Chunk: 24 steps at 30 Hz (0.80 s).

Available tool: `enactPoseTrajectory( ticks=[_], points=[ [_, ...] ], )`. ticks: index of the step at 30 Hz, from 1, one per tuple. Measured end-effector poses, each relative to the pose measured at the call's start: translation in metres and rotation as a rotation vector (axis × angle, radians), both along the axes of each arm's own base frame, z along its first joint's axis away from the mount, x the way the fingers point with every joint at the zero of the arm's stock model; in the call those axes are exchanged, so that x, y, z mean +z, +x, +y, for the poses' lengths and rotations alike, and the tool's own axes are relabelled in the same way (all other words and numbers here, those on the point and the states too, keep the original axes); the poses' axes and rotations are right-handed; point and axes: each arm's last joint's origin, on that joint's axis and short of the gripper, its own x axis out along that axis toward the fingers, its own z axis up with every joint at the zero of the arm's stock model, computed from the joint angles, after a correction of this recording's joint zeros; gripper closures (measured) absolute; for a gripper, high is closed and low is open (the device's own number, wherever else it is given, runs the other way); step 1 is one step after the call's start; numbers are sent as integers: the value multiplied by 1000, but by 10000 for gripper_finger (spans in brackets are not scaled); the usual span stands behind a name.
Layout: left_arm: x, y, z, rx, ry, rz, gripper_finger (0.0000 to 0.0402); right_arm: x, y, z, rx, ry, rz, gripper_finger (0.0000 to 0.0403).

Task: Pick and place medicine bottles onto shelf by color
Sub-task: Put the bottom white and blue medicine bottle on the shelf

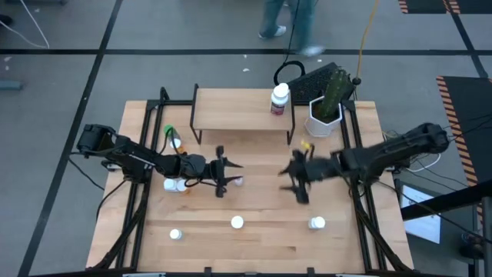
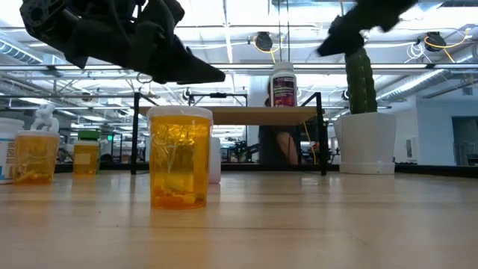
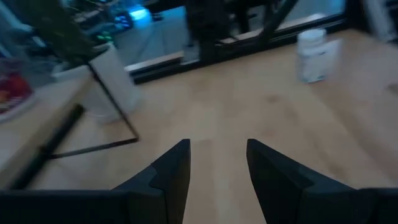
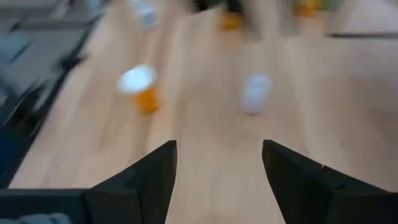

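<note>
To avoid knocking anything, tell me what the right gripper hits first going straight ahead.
Probably bare table: the right gripper, open, aims between an orange bottle and a white bottle. The white one lies closer to the line; depth is unclear.

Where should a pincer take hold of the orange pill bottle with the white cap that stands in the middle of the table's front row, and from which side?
The orange pill bottle with the white cap stands upright and alone, so coming straight down from above looks best. Grip the round body just under the cap, on opposite sides. The left pincer hangs open nearby.
</note>
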Motion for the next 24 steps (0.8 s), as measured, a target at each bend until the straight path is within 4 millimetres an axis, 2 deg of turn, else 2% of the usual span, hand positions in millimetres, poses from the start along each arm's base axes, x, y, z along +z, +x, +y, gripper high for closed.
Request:
enactPoseTrajectory(
  ticks=[5,9,13,17,20,24],
  points=[
    [2,-2,-21,-208,-31,-20,241,0,-22,50,118,-110,-41,176],
    [11,-3,-33,-224,-12,-111,241,11,-43,85,154,-139,-129,174],
    [11,-4,-36,-216,31,-114,241,18,-55,109,149,-145,-202,174],
    [7,-3,-27,-128,57,-74,241,6,-64,120,172,-170,-100,173],
    [1,-3,-20,-71,58,-15,241,-1,-74,118,166,-171,84,171],
    [-4,-3,-12,1,50,39,241,3,-83,113,151,-110,277,157]
  ],
)
